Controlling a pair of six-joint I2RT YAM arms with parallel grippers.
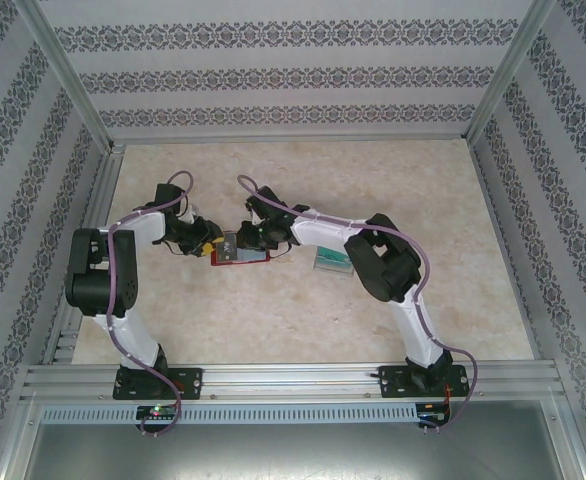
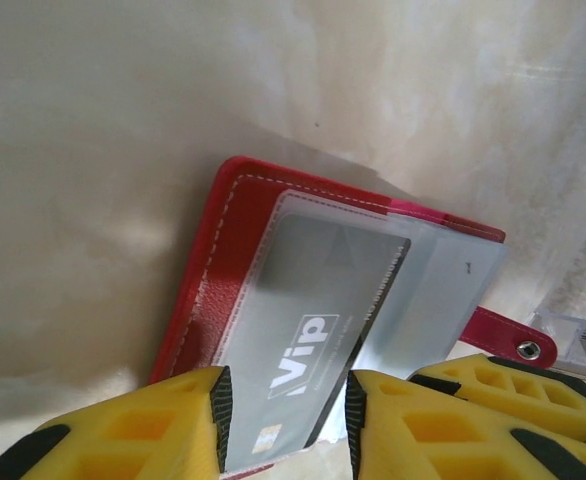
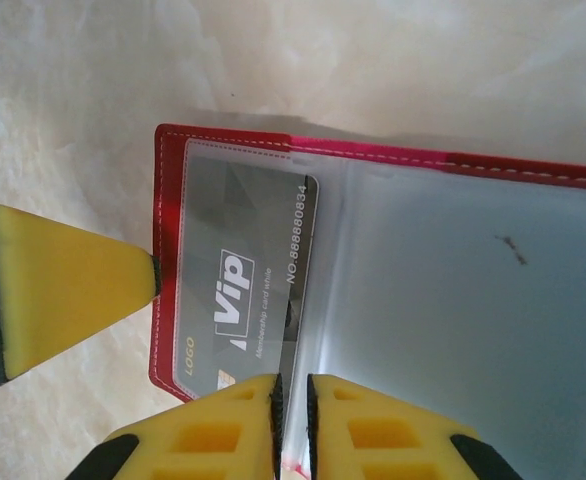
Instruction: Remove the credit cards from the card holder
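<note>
The red card holder [image 1: 238,252] lies open on the table between my two grippers. Its grey see-through pocket holds a grey credit card [image 2: 313,310] printed "VIP". My left gripper [image 2: 288,400] is part open at the holder's left edge. One of its yellow fingers [image 3: 73,290] touches the holder's red edge [image 3: 170,200]. My right gripper [image 3: 291,400] is nearly closed on a thin clear pocket leaf at the holder's middle fold. The little red tab [image 2: 503,345] sticks out beside the right gripper's finger [image 2: 503,390].
A clear plastic box with teal contents stands on the table right of the holder, under the right forearm. Metal rails and patterned walls enclose the pale tabletop [image 1: 273,310].
</note>
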